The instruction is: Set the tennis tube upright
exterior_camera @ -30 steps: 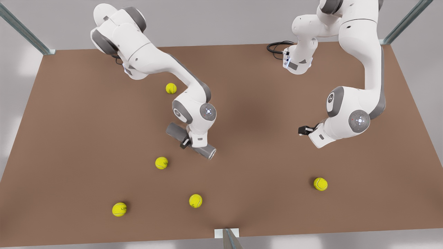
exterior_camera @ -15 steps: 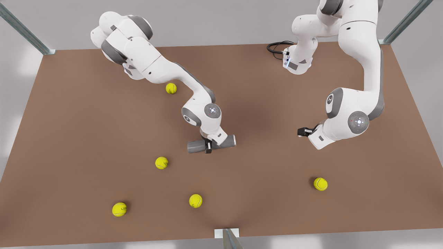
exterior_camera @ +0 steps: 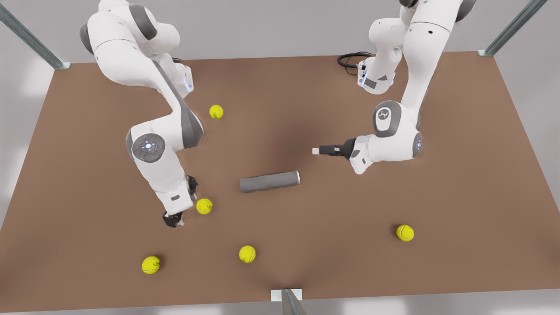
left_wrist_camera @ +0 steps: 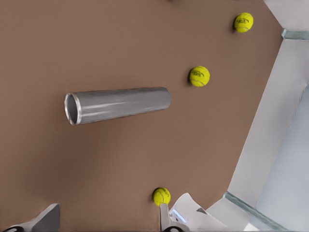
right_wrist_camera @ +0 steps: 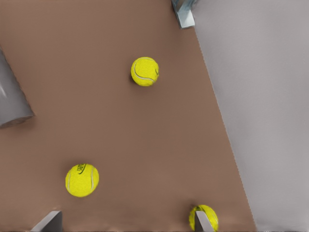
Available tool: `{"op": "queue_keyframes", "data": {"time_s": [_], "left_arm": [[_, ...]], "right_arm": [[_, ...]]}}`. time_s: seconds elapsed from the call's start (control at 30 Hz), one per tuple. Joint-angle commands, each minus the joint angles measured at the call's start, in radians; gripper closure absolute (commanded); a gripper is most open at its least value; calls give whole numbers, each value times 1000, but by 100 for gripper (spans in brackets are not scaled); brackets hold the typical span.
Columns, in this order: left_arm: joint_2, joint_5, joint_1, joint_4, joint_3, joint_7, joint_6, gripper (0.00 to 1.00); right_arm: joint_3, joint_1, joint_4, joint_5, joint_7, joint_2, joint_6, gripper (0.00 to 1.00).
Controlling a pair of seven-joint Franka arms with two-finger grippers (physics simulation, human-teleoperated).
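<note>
Tennis tube (exterior_camera: 269,181) lies flat on table (exterior_camera: 350,271); left gripper (exterior_camera: 316,151) at its 2 o'clock, right gripper (exterior_camera: 173,218) at 8 o'clock, both jaws open.

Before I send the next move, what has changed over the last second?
The right gripper has let go of the tennis tube, leaving it lying flat on the table, and has pulled away to the front view's left, ending open beside a tennis ball. The left gripper, open, has swung in toward the tube's rim end. The balls have not moved.
</note>
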Motion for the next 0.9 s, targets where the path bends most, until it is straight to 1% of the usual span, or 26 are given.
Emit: {"op": "queue_keyframes", "data": {"time_s": [0.0,0.07,0.1,0.13,0.2,0.23,0.37,0.43,0.47,0.57,0.6,0.83,0.87], "left_arm": [[7,-241,-5,-43,-50,156,295,0],[41,-243,-25,-42,-52,181,367,0],[70,-244,-27,-35,-52,216,386,0],[101,-243,-27,-32,-52,257,413,0],[139,-236,-62,-34,-51,304,490,0],[155,-235,-64,-35,-51,325,495,0],[190,-230,-64,-34,-44,376,496,0],[233,-227,-62,-6,-41,405,499,0],[267,-226,-64,0,-43,428,550,0],[291,-227,-64,18,-46,437,551,0],[294,-233,-64,20,-49,437,550,0],[297,-252,-97,7,-66,439,548,0],[314,-250,-99,11,-66,452,548,0]], "right_arm": [[-55,-46,57,56,-44,-64,-431,0],[-61,-137,-92,118,379,-193,-427,0],[-62,-146,-118,121,623,-207,-424,0],[-62,-149,-169,153,777,-234,-375,0],[-64,-226,-347,230,814,-328,-229,0],[-70,-226,-347,227,936,-330,-243,0],[-73,-224,-284,196,940,-301,-275,0],[-74,-224,-261,197,946,-282,-275,0],[-75,-224,-261,197,941,-282,-275,0],[-75,-227,-267,197,951,-281,-280,0],[-76,-229,-264,197,954,-279,-309,0],[-76,-255,-265,202,937,-270,-310,0],[-76,-258,-261,204,938,-259,-301,0]]}}
